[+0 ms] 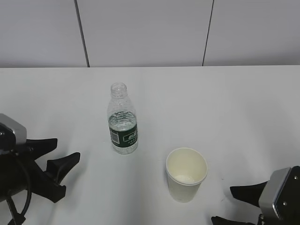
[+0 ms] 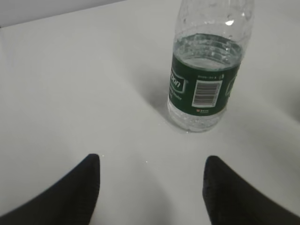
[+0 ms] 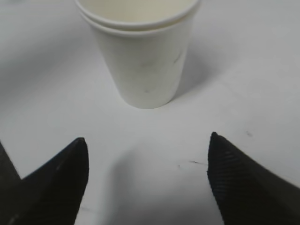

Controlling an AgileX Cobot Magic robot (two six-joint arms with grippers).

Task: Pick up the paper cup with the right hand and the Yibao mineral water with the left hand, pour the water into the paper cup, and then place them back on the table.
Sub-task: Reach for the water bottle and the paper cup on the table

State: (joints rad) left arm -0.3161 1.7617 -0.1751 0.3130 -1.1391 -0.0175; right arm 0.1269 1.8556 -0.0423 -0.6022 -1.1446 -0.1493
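On the white bench (image 1: 225,103): uncapped Yibao mineral water (image 1: 123,119) at 11 o'clock from paper cup (image 1: 186,173), apart. Left pincer (image 1: 58,157) and right pincer (image 1: 234,206) gaping, empty, short of both. Cup possibly double-stacked; light, easily tipped or crushed. Open bottle spills if nudged.

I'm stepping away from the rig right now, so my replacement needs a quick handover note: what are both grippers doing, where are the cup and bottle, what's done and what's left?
Left hand: open, empty, low over the table, fingers aimed at the bottle but short of it.
Right hand: open, empty, fingers facing the cup, not touching.
Yibao mineral water: upright on the table, uncapped, partly full.
Paper cup: upright on the table, right of and nearer than the bottle; it looks like there may be a little water at the bottom.
Done: neither object is grasped now.
Left: grasp both, lift, pour, set both back down.
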